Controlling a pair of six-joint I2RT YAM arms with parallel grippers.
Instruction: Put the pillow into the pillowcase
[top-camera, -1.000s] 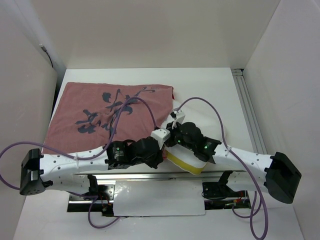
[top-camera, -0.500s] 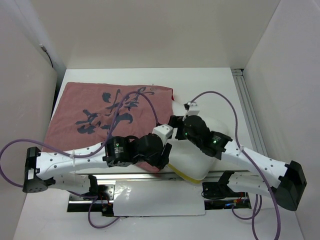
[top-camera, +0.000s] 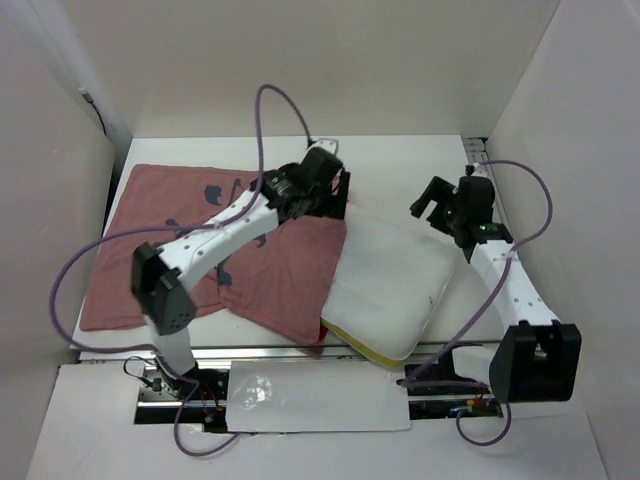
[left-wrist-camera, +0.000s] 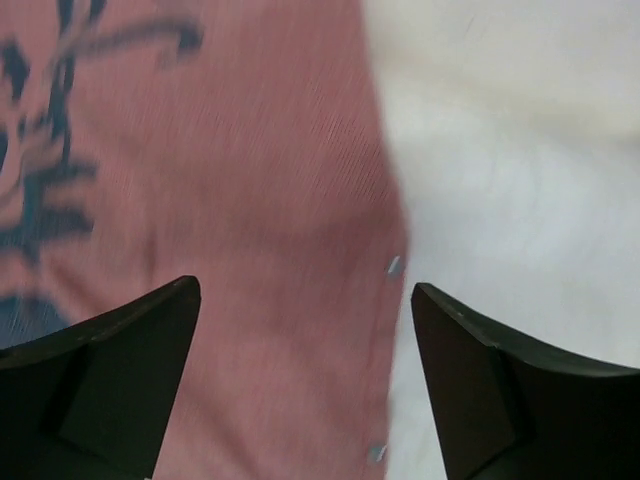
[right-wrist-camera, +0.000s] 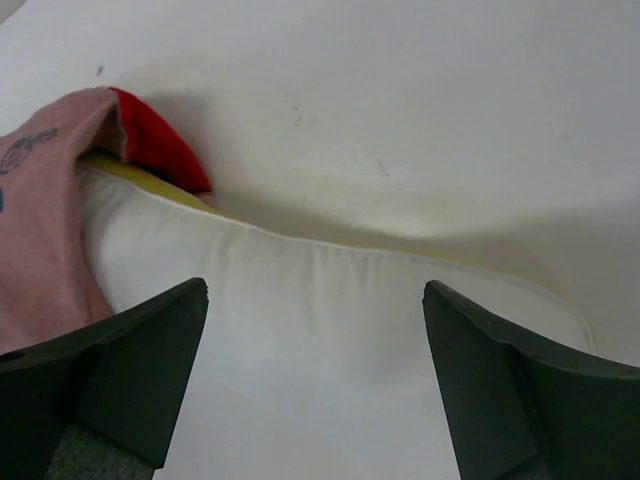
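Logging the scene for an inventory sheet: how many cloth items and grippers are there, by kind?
pillow: 1
pillowcase: 1
grippers (left gripper, right gripper): 2
total: 4

Logged left arm (top-camera: 220, 232) stretched diagonally from near-left base toward far centre, black elbow joint low beside the base. Found left gripper (top-camera: 335, 195) angled downward, jaws spread wide; fingers (left-wrist-camera: 120, 370) dark and wedge-shaped in wrist view. Logged right arm (top-camera: 505, 280) running forward along right side, turned inward at the wrist. Found right gripper (top-camera: 432, 203) facing left, jaws likewise wide apart; fingers (right-wrist-camera: 500, 390) dark, nothing between them.
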